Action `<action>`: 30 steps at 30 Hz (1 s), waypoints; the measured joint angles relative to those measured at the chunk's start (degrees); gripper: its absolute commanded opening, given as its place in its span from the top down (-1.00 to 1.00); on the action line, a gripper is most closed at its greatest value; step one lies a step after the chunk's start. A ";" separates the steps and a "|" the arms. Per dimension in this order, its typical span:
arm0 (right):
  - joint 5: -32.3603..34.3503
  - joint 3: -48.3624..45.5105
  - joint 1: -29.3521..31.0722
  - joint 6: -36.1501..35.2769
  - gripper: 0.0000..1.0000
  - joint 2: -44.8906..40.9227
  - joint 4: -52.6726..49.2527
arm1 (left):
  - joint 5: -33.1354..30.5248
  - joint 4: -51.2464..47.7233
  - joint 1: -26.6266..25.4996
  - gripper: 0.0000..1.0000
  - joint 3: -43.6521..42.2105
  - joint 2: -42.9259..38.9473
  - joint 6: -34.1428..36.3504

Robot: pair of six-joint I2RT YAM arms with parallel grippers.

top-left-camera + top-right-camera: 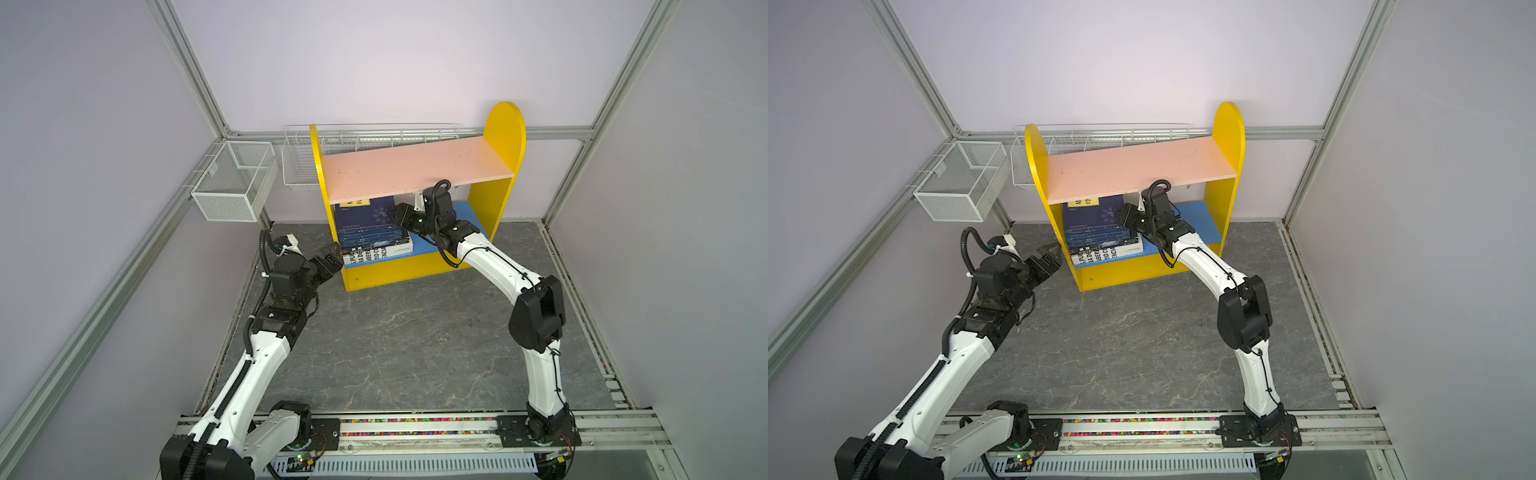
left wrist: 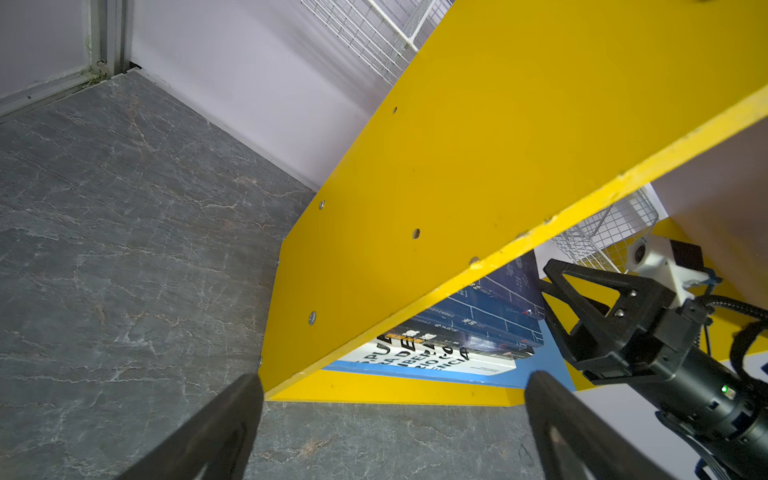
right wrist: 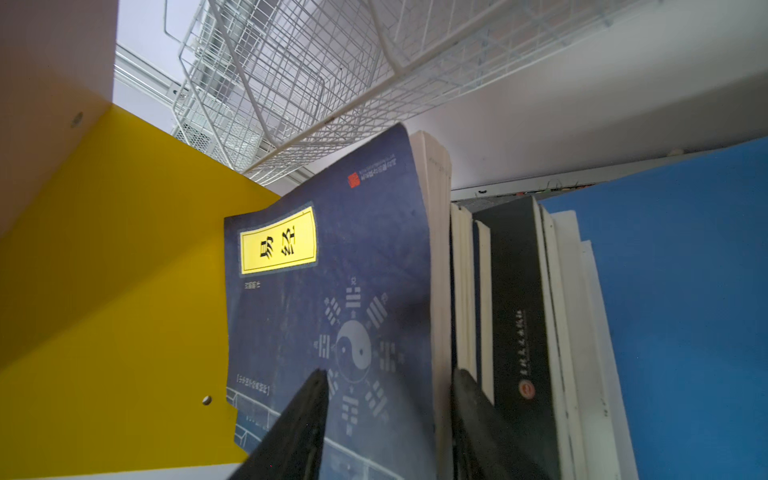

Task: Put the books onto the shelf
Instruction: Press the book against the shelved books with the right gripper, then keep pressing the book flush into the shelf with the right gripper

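Shelf [image 1: 503, 137]: two-tier unit with yellow round-topped sides. It stands at the back of the grey marbled table [image 1: 395, 332], close to the rear wall.
Upper board [image 1: 415, 166]: pink, spanning the two yellow sides directly above the right arm's wrist.
Lower board [image 1: 1204, 220]: blue. It carries the books at its left end, beside the yellow left side.
Books [image 1: 370, 237]: one stack on the lower board, seen in both top views.
White book [image 2: 415, 357]: thick, with big black lettering. It lies flat at the bottom of the stack, resting on the blue board.
Black-covered book [image 3: 515, 311]: within the stack, below the navy volumes.
Top navy book [image 3: 332, 291]: bears a yellow title label [image 3: 277, 241]. It lies with its page edge down against the books beneath.
Right gripper [image 3: 388, 374]: reaches in under the pink board to the top navy book. The jaws are parted wider than the book is thick, one finger over the cover and the other past the page edge, so nothing is clamped. Whether either finger touches the book cannot be told.
Left gripper [image 2: 395, 378]: jaws spread wide and empty. It hovers over the table just in front of the shelf's left front corner.
Wire baskets [image 1: 232, 183]: white mesh, hung on the walls to the left of and behind the shelf.
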 measured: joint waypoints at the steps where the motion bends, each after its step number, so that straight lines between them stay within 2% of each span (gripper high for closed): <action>1: 0.09 0.07 0.00 -0.39 0.02 0.00 -0.20 | 0.00 0.02 0.00 -0.98 -0.09 0.00 -0.11; 4: 0.04 0.20 0.00 -1.14 0.02 0.00 -0.44 | 0.00 0.20 0.02 -0.98 -0.33 0.00 -0.13; 9: -0.28 0.20 0.02 -1.88 0.16 0.00 -0.44 | 0.00 0.28 0.09 -0.98 -0.35 0.00 -0.15; 20: 0.72 -0.52 0.17 -5.31 0.10 -0.02 0.68 | -0.02 0.46 0.15 -0.98 -1.14 0.00 -0.17; 30: -0.46 -0.57 0.15 -7.50 0.17 -0.02 2.36 | -0.02 0.48 0.48 -0.98 -1.16 0.00 -0.50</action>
